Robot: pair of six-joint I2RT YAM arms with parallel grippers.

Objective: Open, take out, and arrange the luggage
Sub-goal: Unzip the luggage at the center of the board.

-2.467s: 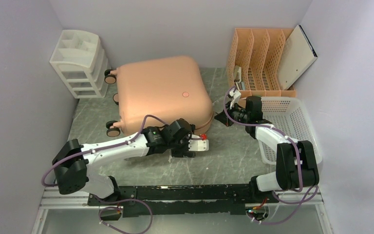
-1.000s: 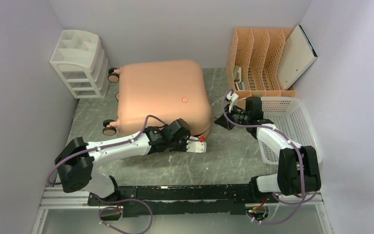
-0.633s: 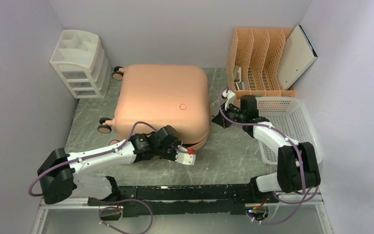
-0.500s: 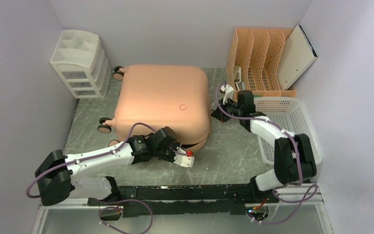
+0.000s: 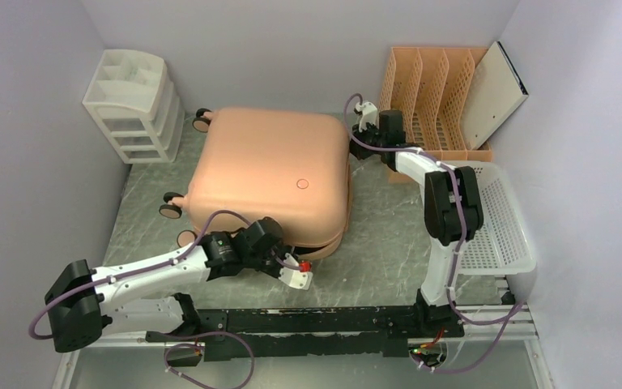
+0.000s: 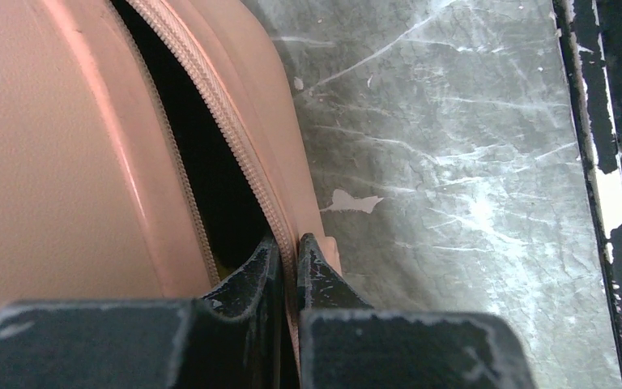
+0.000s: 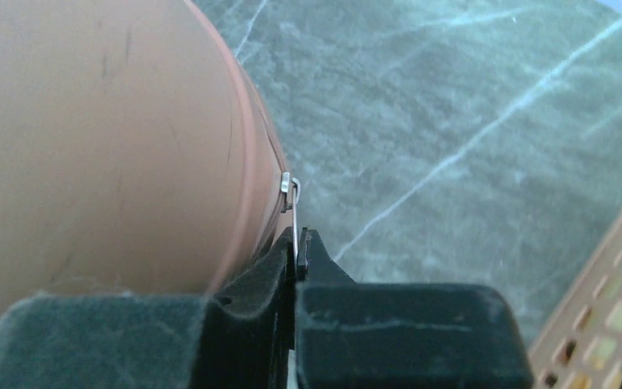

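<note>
Left end effector: pinched nearly closed on the zipper rim of the luggage, shell gaping. Right end effector: clamped tight on the metal zipper pull.

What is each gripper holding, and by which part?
Left gripper pinches the luggage by its lower shell's zippered rim, at the near corner. Right gripper pinches the metal zipper pull at its far-right corner.
</note>
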